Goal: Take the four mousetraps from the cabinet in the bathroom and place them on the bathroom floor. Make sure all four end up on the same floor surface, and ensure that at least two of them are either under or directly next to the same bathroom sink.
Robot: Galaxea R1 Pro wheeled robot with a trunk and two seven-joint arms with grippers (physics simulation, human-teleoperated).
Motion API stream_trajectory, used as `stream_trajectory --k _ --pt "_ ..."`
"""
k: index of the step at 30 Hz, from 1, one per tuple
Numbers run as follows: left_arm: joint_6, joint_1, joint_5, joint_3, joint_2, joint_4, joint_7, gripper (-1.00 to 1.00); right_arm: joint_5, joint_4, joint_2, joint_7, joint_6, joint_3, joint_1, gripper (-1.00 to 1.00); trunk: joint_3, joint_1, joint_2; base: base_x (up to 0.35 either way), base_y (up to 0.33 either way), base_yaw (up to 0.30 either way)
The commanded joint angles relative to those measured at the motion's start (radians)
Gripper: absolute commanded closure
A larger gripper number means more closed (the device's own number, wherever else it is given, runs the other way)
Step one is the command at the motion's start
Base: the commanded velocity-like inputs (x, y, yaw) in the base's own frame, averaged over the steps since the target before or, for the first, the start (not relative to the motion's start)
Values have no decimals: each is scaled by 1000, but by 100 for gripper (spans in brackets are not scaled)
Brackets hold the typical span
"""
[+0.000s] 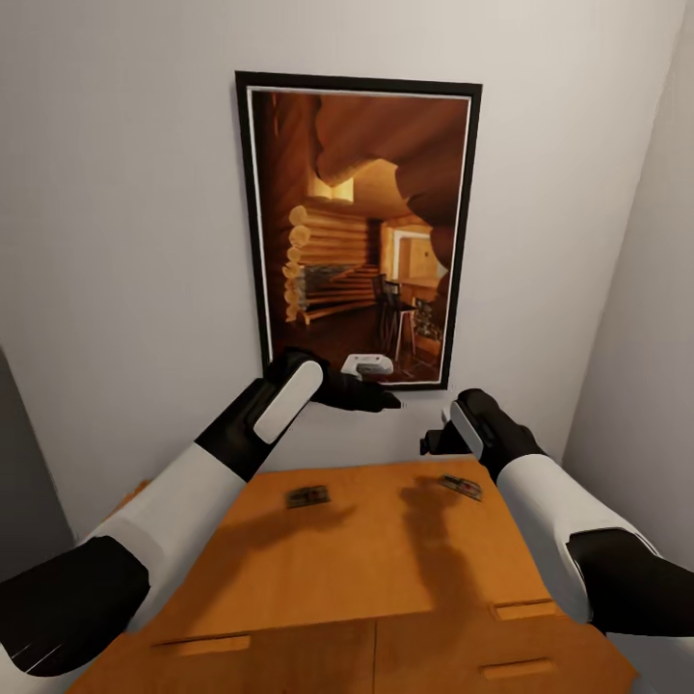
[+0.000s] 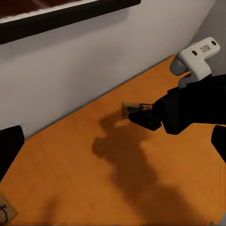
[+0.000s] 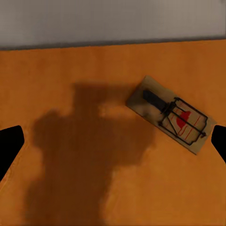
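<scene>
Two mousetraps lie on the flat orange-brown top of the cabinet, near the wall: one to the left and one to the right. My right gripper hangs above the right mousetrap, open, its dark fingertips wide apart with nothing between them. My left gripper hovers higher, in front of the wall, also open. In the left wrist view the right arm partly covers that mousetrap, and a corner of the other mousetrap shows at the picture's edge.
A black-framed picture of a log-cabin room hangs on the white wall behind the cabinet. A second wall closes in on the right. Wooden bar handles mark the drawer fronts at the cabinet's near edge.
</scene>
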Motion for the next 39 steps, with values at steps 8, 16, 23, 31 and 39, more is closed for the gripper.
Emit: stream_trajectory --k 8,16,23,31,39 --pt "2 -1 11 -1 -1 0 10 -100 -10 1 -2 -9 4 5 -1 -100 1 0 -1 0 -36 141" --pt "2 -1 9 -1 -3 0 12 -100 -10 3 -5 -9 4 5 -1 -100 2 0 -1 0 -229 18" --pt "2 -1 9 -1 -3 0 12 -100 -9 3 -7 -10 4 6 -1 -100 2 0 -1 0 -277 3" --pt "2 -1 9 -1 -2 -1 12 -100 -9 3 -13 -10 4 6 -1 -100 2 0 -1 0 -282 0" --pt "-2 -1 8 -1 -2 5 12 -100 -9 4 -12 -9 4 6 -1 -100 2 0 -1 0 -122 0"
